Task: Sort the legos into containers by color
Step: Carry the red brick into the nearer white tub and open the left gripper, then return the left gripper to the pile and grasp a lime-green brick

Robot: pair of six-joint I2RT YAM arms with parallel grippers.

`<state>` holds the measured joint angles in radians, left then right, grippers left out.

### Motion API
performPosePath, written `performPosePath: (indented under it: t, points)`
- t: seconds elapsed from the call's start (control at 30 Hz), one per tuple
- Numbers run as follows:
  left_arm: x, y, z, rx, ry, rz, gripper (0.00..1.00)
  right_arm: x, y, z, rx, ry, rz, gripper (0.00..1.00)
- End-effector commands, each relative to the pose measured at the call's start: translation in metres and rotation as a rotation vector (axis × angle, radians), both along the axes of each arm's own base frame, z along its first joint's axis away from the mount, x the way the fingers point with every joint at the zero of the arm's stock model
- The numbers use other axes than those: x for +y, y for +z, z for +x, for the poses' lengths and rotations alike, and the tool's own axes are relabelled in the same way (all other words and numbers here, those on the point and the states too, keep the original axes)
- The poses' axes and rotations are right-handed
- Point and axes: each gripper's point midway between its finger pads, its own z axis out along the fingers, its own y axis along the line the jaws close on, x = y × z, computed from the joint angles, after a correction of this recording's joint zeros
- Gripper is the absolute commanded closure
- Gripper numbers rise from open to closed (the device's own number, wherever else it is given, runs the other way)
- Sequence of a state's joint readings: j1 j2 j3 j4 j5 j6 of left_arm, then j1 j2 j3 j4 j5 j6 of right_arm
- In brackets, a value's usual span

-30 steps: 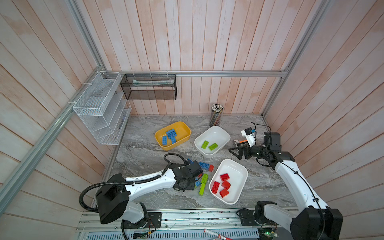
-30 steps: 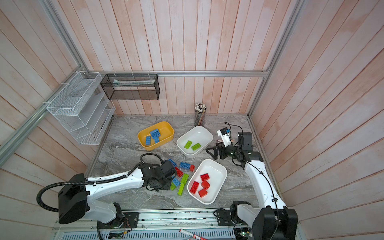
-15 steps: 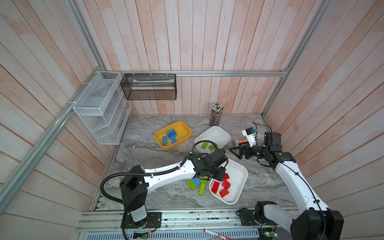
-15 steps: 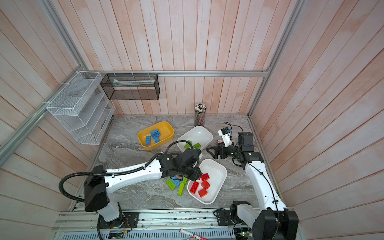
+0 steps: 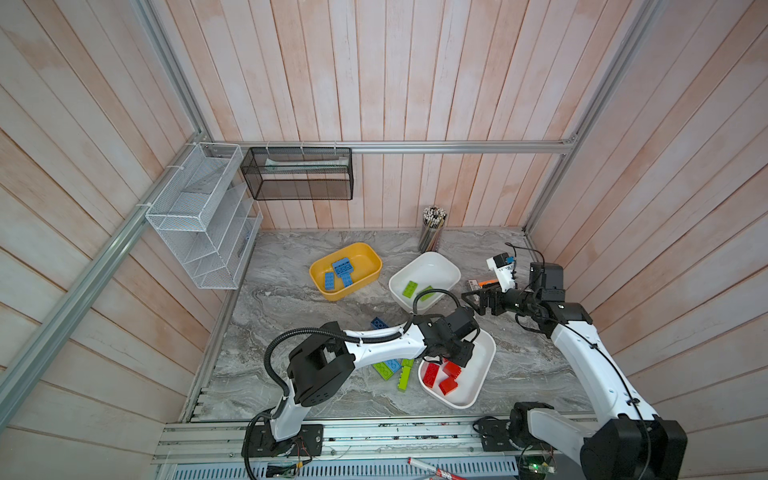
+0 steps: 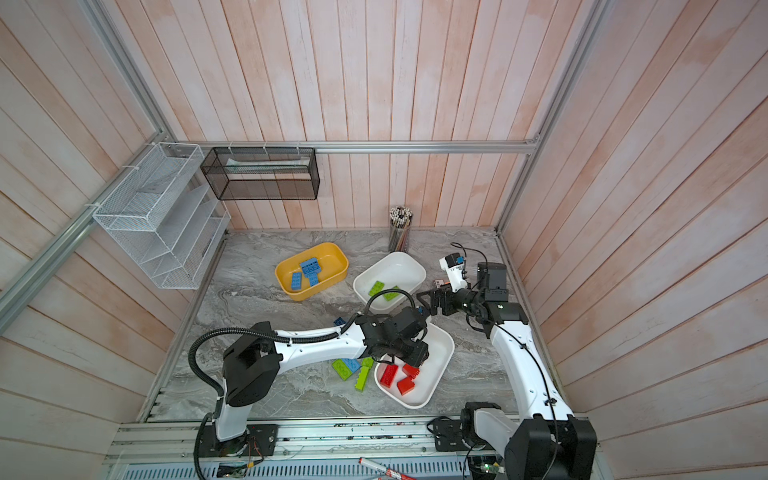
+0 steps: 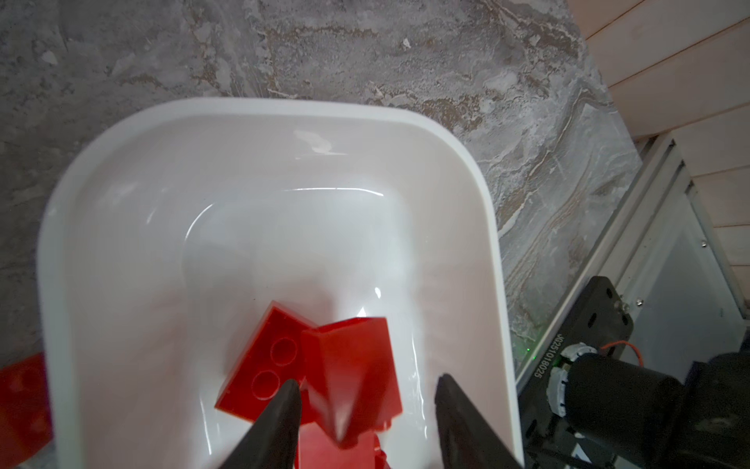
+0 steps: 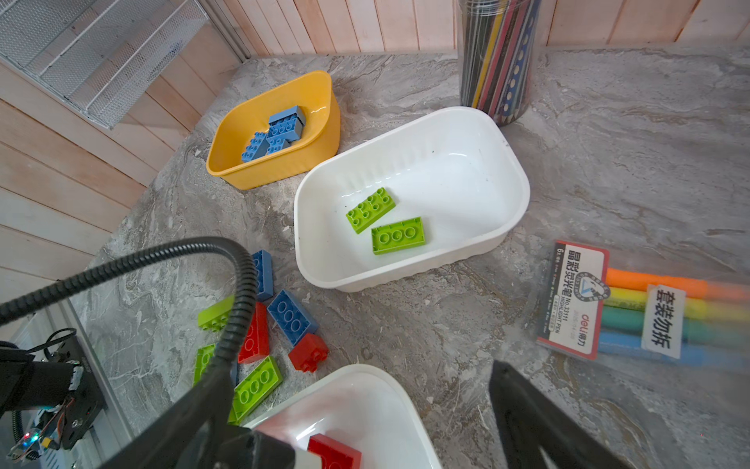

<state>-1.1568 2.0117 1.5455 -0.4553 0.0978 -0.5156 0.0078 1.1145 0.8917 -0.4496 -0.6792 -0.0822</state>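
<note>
My left gripper (image 7: pixel 367 381) hangs open over the near white tub (image 5: pixel 478 390). A blurred red brick (image 7: pixel 349 365) is loose below its parted fingers, above other red bricks (image 5: pixel 440 374) in the tub. In both top views the left gripper (image 6: pixel 411 355) reaches across the tub's left end. My right gripper (image 5: pixel 478 301) hovers open and empty beyond the tub's far end. The yellow tub (image 5: pixel 365 253) holds blue bricks (image 5: pixel 341 270). The far white tub (image 5: pixel 444 262) holds two green bricks (image 5: pixel 410 288). Loose green (image 8: pixel 255 383), blue (image 8: pixel 290 316) and red (image 8: pixel 309 351) bricks lie left of the near tub.
A pencil cup (image 5: pixel 432 228) stands at the back wall behind the far white tub. A pack of coloured markers (image 8: pixel 608 308) lies on the table near my right gripper. A white wire rack (image 5: pixel 199 216) and a black mesh rack (image 5: pixel 297 174) hang on the walls.
My left arm swung right from the loose pile to above the near white tub, then its jaws opened and let the red brick go. The right arm stayed still.
</note>
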Motion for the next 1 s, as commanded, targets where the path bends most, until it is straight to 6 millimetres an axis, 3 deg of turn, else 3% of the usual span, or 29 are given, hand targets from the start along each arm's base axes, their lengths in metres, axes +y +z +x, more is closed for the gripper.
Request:
performPosePath:
  t: [0.0,0.17,0.53,0.7,0.77,0.97]
  points:
    - [-0.007,0.058,0.003,-0.048,-0.019,-0.123,0.35,0.004,0.004,-0.001,0.003,0.020,0.017,0.02]
    - [0.023,0.088,-0.014,-0.055,-0.067,-0.133,0.29,0.006,0.006,-0.003,-0.002,0.035,0.021,0.02]
    - [0.154,0.099,-0.008,-0.123,-0.024,-0.032,0.26,0.016,0.015,-0.011,-0.025,0.087,0.067,0.02]
    - [0.223,0.058,0.022,-0.140,0.103,0.098,0.26,0.021,0.016,-0.017,-0.023,0.114,0.080,0.02]
    - [0.241,0.042,0.030,-0.140,0.141,0.151,0.26,0.024,0.017,-0.019,-0.028,0.122,0.082,0.02]
    - [0.247,0.002,0.038,-0.148,0.143,0.193,0.27,0.031,0.014,-0.025,-0.017,0.140,0.088,0.02]
